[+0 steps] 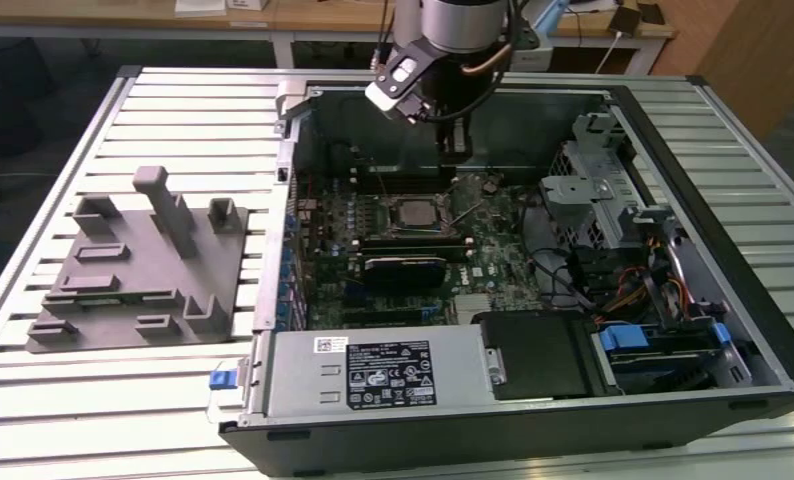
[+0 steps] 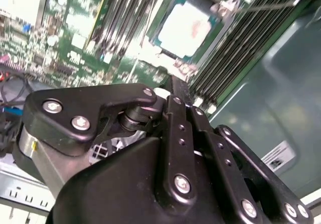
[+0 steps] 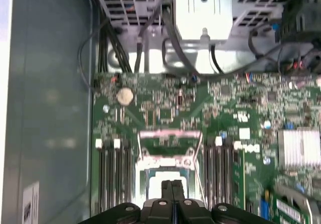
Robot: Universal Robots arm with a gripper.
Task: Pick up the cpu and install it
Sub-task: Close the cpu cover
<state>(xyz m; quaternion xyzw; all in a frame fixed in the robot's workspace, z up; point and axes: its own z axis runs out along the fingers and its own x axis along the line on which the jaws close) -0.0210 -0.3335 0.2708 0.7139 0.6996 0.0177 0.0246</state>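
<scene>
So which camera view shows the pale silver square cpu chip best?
The second wrist view: the pale silver square cpu chip shows whole and close. In the first wrist view the pincer covers part of it; in the exterior view it looks small.

- Table (image 1: pixel 50 400): white, ribbed in parallel slats.
- Fixture block (image 1: pixel 144 270), at the exterior view's left: plain mid-grey.
- Computer case (image 1: pixel 504 435): black shell, dull grey-green inner wall.
- Motherboard (image 3: pixel 165 103): green, speckled with silver and black parts.
- Cpu (image 2: pixel 188 28): pale silver top, darker rim.
- Gripper (image 3: pixel 173 186): black, with silver screw heads.
- Power supply (image 1: pixel 370 375), near side: silver-grey, with a black-and-white label.
- Drive clips (image 1: pixel 631 338): blue.
- Heatsink (image 3: pixel 299 147): silver, finely finned.
</scene>
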